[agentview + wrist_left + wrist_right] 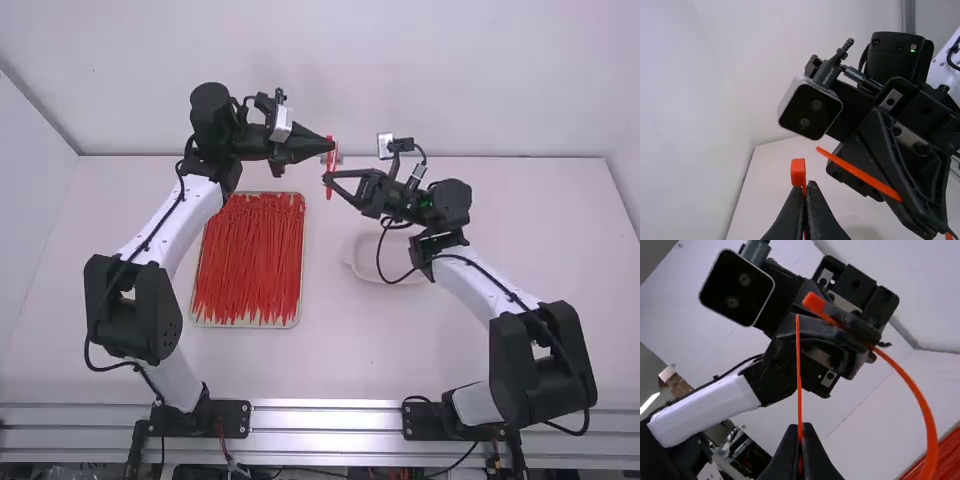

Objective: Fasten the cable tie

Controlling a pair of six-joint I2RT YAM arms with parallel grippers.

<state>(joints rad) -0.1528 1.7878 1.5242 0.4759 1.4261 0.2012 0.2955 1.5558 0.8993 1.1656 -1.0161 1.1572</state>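
The left gripper (804, 192) pinches the cable tie (926, 407) under its head (798, 170), jaws closed. The right gripper (800, 434) clamps the tail (798, 390) likewise — the tail tip (821, 150) lies just beside the head, unthreaded.

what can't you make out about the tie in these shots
- High view: tie too small to tell if its tail is through the head.
- Left wrist view: strap under the head hidden by left hand.
- Right wrist view: the loop runs off the edge beyond right hand.
- High view: white thing partly under right arm, unclear what.
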